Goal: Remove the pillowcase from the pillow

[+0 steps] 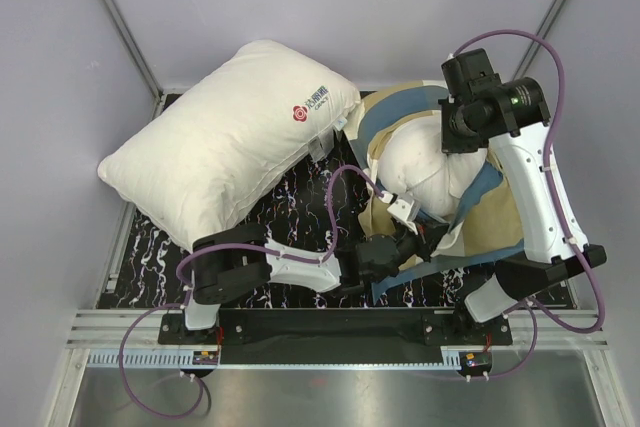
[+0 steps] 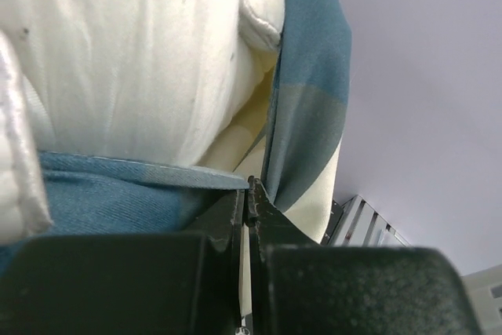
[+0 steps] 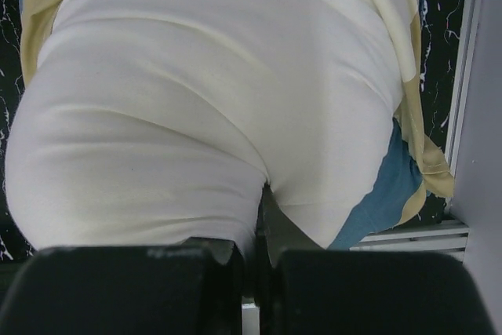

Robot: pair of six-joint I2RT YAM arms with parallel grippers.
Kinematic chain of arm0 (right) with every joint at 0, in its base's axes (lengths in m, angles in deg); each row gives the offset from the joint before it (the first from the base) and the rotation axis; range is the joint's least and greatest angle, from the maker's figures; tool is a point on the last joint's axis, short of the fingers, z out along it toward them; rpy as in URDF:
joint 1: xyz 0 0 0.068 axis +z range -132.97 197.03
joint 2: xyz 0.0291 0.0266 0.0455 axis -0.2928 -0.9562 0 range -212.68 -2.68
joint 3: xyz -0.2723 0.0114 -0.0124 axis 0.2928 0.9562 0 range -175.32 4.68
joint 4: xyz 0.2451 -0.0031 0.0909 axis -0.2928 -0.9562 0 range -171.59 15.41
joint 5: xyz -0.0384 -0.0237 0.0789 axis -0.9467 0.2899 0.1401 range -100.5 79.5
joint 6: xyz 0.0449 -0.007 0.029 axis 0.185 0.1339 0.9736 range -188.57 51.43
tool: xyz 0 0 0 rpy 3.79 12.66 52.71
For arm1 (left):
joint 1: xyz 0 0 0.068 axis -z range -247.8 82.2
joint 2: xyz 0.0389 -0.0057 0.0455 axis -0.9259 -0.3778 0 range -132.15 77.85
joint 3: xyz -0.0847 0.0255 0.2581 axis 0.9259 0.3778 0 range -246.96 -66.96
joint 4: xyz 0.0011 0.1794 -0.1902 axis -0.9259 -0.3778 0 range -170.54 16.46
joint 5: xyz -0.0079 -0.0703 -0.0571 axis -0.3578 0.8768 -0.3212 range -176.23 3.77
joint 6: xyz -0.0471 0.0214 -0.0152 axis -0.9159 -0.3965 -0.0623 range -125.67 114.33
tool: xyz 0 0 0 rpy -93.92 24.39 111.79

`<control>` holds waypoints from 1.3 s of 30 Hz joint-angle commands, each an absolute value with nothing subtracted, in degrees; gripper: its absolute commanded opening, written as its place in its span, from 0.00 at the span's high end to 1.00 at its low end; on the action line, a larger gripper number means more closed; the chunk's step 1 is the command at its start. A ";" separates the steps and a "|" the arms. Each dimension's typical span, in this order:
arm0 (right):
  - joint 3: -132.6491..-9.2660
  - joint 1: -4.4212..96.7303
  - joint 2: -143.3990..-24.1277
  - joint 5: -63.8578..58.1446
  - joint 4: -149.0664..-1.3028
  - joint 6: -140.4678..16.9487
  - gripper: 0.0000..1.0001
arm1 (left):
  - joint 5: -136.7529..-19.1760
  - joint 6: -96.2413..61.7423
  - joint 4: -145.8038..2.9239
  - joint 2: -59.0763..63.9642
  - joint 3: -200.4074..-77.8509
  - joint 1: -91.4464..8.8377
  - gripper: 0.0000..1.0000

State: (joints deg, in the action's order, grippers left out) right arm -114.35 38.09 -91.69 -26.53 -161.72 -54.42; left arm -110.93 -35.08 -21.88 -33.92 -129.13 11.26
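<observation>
The plain off-white pillow bulges halfway out of the checked teal, tan and cream pillowcase at the right of the table. My left gripper sits low at the case's near edge. In the left wrist view it is shut on the hem of the pillowcase, with the pillow just behind. My right gripper comes down onto the pillow's far end. The right wrist view shows it shut on a pinched fold of the pillow, and the pillowcase bunched lower down.
A second white pillow with a red printed logo lies diagonally across the left half of the black marbled table. Metal rails run along the near edge, and grey walls close in at the left, back and right.
</observation>
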 commanded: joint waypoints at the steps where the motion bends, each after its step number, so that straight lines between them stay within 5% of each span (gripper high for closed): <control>1: -127.77 37.68 -91.45 -25.00 -98.49 -47.30 1.00 | -87.81 -34.67 -56.67 -43.88 -123.74 21.32 1.00; 10: -132.35 36.80 -94.18 -23.60 -100.52 -46.95 1.00 | -87.72 -35.46 -59.57 -45.72 -125.85 21.23 1.00; 24: -96.34 36.98 -78.46 -16.04 -92.00 -47.04 1.00 | -103.24 -42.94 -69.48 -18.07 -106.86 7.69 0.99; 29: -75.94 41.27 -72.56 -15.41 -85.33 -45.81 1.00 | -109.60 -39.95 -79.15 -10.67 -113.62 7.61 0.80; 34: -64.17 45.59 -73.08 -16.30 -80.40 -43.01 1.00 | -109.87 -35.57 -78.03 -3.46 -116.34 10.14 0.44; 39: -61.86 48.22 -74.57 -16.21 -77.84 -42.38 1.00 | -114.08 -30.64 -80.93 0.15 -120.83 16.91 0.32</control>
